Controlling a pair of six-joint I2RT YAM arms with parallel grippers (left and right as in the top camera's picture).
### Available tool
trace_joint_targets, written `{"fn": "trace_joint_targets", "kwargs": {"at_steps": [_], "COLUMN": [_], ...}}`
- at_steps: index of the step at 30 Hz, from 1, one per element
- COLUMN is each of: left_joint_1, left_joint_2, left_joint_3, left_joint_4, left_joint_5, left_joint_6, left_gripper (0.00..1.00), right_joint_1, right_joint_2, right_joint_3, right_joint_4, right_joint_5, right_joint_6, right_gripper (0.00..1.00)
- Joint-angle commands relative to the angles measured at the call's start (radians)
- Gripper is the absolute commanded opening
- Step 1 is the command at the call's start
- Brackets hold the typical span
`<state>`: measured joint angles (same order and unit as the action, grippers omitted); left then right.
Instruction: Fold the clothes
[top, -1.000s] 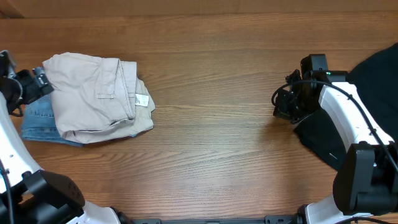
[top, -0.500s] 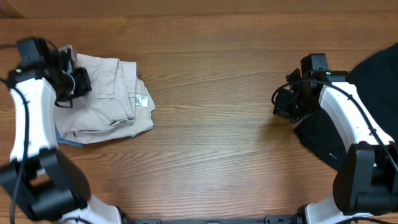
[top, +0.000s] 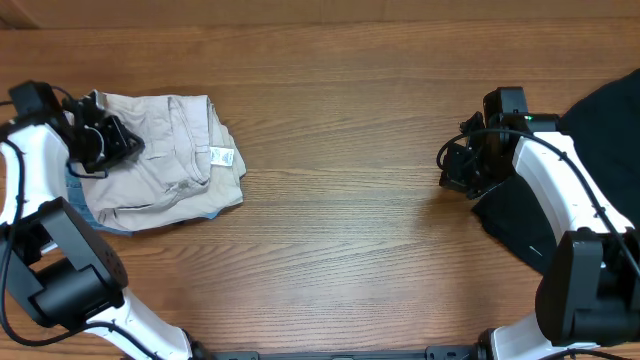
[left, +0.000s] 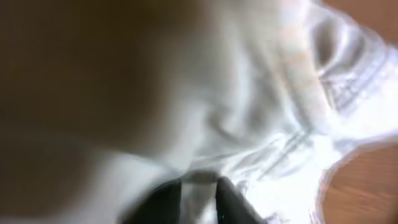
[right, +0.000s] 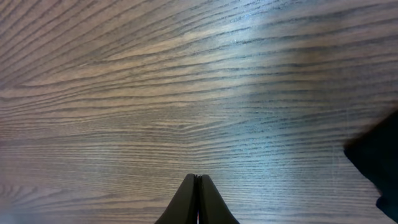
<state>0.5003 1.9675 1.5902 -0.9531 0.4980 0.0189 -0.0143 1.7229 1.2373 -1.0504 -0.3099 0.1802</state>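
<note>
The brown wooden surface (top: 350, 250) carries pale beige cotton shorts (top: 165, 160), lying in a loose, wrinkled fold. Their left part lies below the left jaws, which in the blurred wrist view seem slightly open above the cloth. The right jaws are pressed together on nothing over bare wood, a large black garment (top: 600, 110) just beside them. I judge a fold is in progress; next, the left gripper needs to grasp the cloth again.

My left gripper (left: 199, 191) is opening above the left part of the shorts (top: 170, 160); my right gripper (right: 197, 180) hangs well right of them, fingers pressed together.
</note>
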Motion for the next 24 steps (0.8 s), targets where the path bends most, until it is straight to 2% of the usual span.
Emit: {"fn": "trace_joint_targets", "kwargs": {"at_steps": [1,3,4,6,10,11,12,13,15,16,17,20,24], "left_joint_1": [-0.018,-0.073,-0.122,-0.212,-0.389,-0.425,-0.457,-0.494,-0.544,-0.565,-0.569,-0.570,-0.570], "left_joint_2": [-0.056,-0.104,-0.148,-0.233,-0.409,-0.441,-0.468,-0.502,-0.563,-0.609,-0.632,-0.674,-0.647], "left_joint_3": [0.253,0.371,0.437,0.486,0.486,0.486,0.486,0.480,0.444,0.401,0.372,0.279,0.251], "left_joint_4": [-0.148,-0.262,-0.336,-0.391,-0.439,-0.459,-0.481,-0.505,-0.529,-0.536,-0.536,-0.531,-0.512], "left_joint_5": [0.084,0.072,0.053,-0.037,-0.274,-0.316,-0.356,-0.411,-0.505,-0.550,-0.557,-0.550,-0.512], "left_joint_6": [0.081,0.130,0.150,0.149,0.042,0.014,-0.003,-0.038,-0.106,-0.150,-0.158,-0.158,-0.209], "left_gripper": [0.34,0.40,0.42,0.49,0.70,0.72,0.74,0.78,0.79,0.93,1.00,1.00,1.00], "right_joint_1": [-0.032,-0.043,-0.045,-0.045,-0.045,-0.045,-0.045,-0.045,-0.045,-0.045,-0.045,-0.045,-0.045], "right_joint_2": [-0.116,-0.192,-0.293,-0.418,-0.704,-0.762,-0.813,-0.883,-0.985,-1.047,-1.078,-1.148,-1.156], "right_joint_3": [0.068,0.092,0.112,0.123,0.123,0.123,0.123,0.123,0.123,0.123,0.123,0.123,0.119], "right_joint_4": [-0.011,-0.010,0.002,0.016,0.013,0.010,0.006,-0.001,-0.010,-0.011,-0.011,-0.017,-0.079], "right_joint_5": [-0.006,-0.006,-0.005,-0.002,0.002,0.002,0.002,0.002,0.002,0.002,0.002,0.002,0.002], "right_joint_6": [-0.002,-0.019,-0.058,-0.095,-0.142,-0.145,-0.144,-0.144,-0.144,-0.144,-0.144,-0.144,-0.144], "right_gripper": [0.12,0.15,0.26,0.35,0.56,0.61,0.72,1.00,1.00,1.00,1.00,1.00,1.00]}}
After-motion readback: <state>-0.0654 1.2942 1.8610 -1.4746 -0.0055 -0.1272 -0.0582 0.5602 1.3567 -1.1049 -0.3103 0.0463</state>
